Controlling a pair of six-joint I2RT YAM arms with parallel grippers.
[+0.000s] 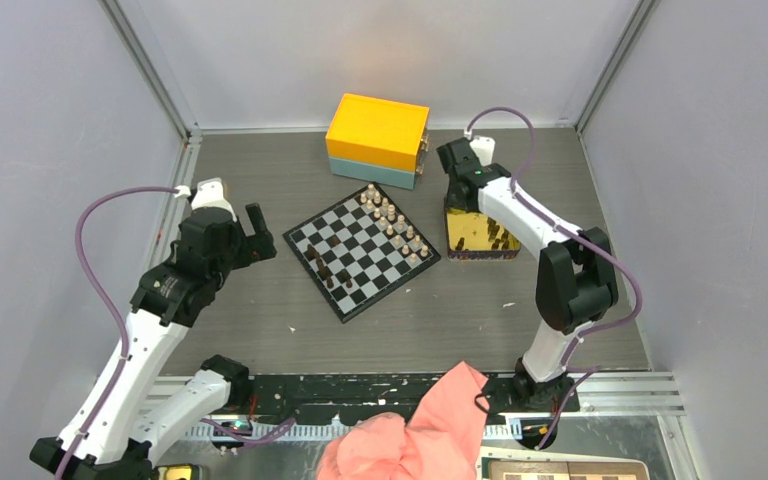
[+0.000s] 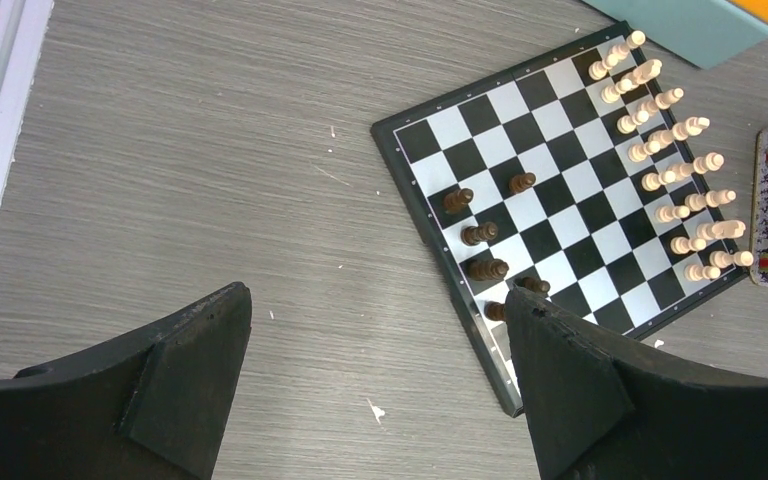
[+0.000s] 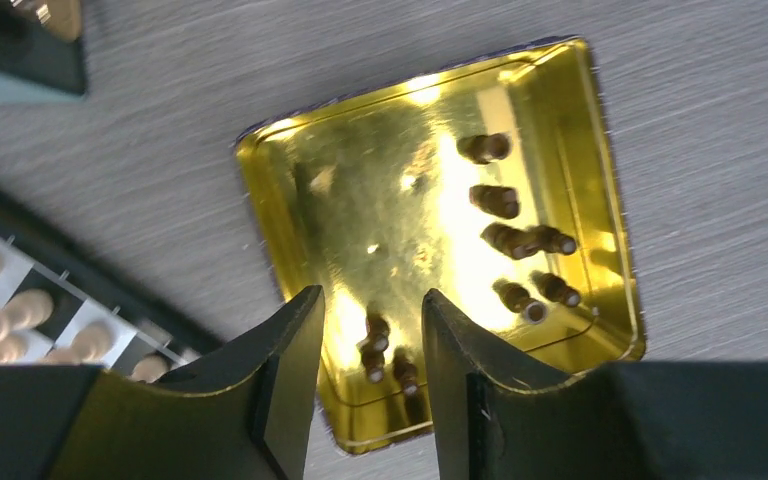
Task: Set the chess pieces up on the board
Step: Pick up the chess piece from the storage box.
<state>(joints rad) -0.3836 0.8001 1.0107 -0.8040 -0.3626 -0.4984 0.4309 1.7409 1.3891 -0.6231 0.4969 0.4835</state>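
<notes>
Right of the board (image 2: pixel 560 190): gold tin (image 3: pixel 360 200) holding dark chess pieces (image 3: pixel 520 240)
On board: light rows, few dark ones
Right gripper (image 3: pixel 372 295): over tin, partly apart, seemingly empty
Left gripper (image 2: pixel 377 300): left of board, wide open, empty

Right claw (image 1: pixel 457 200) over the gold tin (image 1: pixel 482 242)!
Light chess pieces (image 1: pixel 392 222) line the far-right edge of the board (image 1: pixel 358 248), a few dark ones near-left; left claw (image 1: pixel 252 232) hangs left of it.

A grey wood-grain table (image 1: pixel 260 300) carries a checkered board (image 1: pixel 361 250), a gold tin (image 1: pixel 470 240) beside it and a yellow-and-teal box (image 1: pixel 378 140) behind.
</notes>
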